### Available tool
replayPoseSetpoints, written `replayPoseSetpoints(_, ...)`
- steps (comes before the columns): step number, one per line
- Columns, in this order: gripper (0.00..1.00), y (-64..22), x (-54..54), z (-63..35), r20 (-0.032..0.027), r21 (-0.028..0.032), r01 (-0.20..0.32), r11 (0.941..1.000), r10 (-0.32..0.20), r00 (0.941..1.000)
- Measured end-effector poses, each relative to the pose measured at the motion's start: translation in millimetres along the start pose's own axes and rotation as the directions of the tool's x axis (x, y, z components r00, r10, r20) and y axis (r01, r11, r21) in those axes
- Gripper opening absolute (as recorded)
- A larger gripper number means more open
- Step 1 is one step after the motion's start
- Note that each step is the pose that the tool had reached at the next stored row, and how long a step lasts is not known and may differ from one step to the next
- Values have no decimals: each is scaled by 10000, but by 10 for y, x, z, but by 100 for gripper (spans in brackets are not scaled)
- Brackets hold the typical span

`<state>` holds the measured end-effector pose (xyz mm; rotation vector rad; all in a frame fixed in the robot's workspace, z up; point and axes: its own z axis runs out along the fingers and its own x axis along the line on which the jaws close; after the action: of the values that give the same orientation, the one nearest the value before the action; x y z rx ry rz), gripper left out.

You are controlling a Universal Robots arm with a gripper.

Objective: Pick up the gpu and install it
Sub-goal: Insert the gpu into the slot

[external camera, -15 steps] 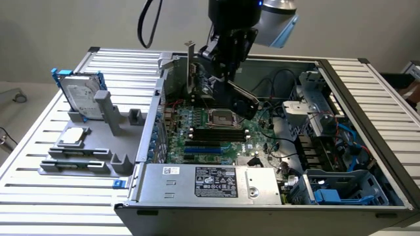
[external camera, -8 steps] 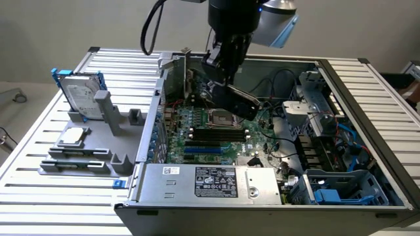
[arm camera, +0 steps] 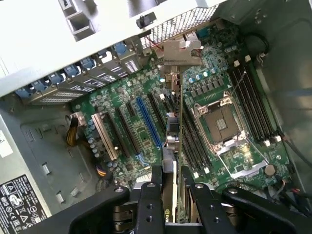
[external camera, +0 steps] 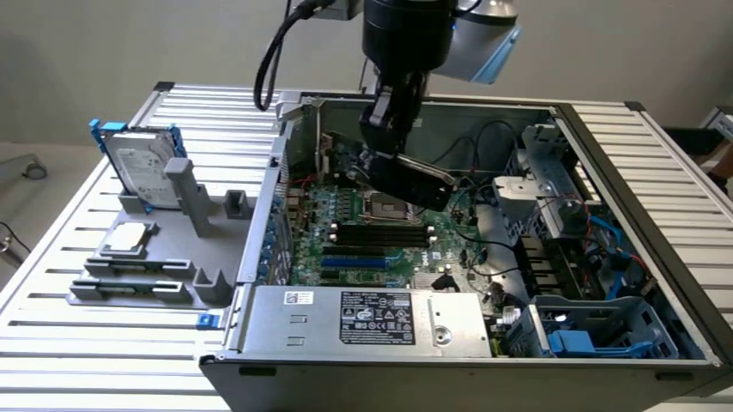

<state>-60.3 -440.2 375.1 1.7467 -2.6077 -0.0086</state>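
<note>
The pincer (arm camera: pixel 171 200) is clenched on the gpu (arm camera: pixel 174 131), its 2 fingers (arm camera: pixel 148 195) pressing the card's faces. The card hangs inside the open computer case (external camera: pixel 607 172), over the motherboard (arm camera: pixel 117 97), seen edge-on from the wrist with its silver bracket (arm camera: pixel 181 51) at the far end. It is held above the black slots, askew to them. On the counter (external camera: pixel 69 343), a grey holder (external camera: pixel 172 249) carries 1 hard drive (external camera: pixel 143 163).
</note>
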Motion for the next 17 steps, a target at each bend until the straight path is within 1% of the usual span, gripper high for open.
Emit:
replayPoseSetpoints(2,26,0,0,24,-2,0,365,9993,-365,9993)
replayPoseSetpoints(4,26,0,0,48,-3,-1,724,9974,-724,9974)
replayPoseSetpoints(6,26,0,0,71,-5,-1,1094,9940,-1094,9940)
replayPoseSetpoints(8,26,-1,0,93,-9,-2,1450,9894,-1450,9894)
replayPoseSetpoints(10,26,-1,0,116,-11,-3,1804,9836,-1804,9836)
replayPoseSetpoints(12,26,0,0,135,-14,-10,2166,9763,-2166,9763)
replayPoseSetpoints(15,26,0,0,158,-20,-31,2675,9636,-2675,9636)
replayPoseSetpoints(17,26,-1,0,181,-21,-35,2997,9540,-2997,9540)
